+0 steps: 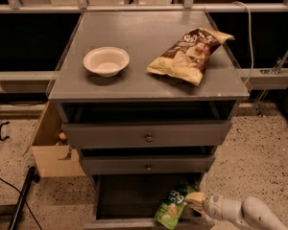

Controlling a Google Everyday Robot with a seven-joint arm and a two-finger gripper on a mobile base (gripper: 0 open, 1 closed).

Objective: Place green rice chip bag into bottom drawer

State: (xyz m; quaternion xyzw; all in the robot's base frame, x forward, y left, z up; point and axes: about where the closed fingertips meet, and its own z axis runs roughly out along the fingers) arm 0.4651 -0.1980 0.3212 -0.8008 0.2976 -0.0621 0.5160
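Low at the cabinet's [144, 42] foot, camera view: the bottom drawer [127, 199] stands pulled out, dark floor showing, under two grey drawer fronts with round knobs, the upper [110, 135] and the middle [115, 166]. The gripper [193, 200] sits at the drawer's front right corner, with the white arm [245, 212] coming in from the lower right of the cabinet. Its jaws are closed on the upper right edge of the green rice chip bag [170, 207]. The bag hangs tilted, top toward the gripper, lower end over the drawer's front rim, its body over the right half of the drawer opening. Whether it touches the floor, cannot tell. On the cabinet top, a white bowl [106, 61] sits left of centre and a brown-and-yellow chip bag [189, 54] lies right of centre, well apart. A cardboard box [53, 159] stands against the cabinet's left side.
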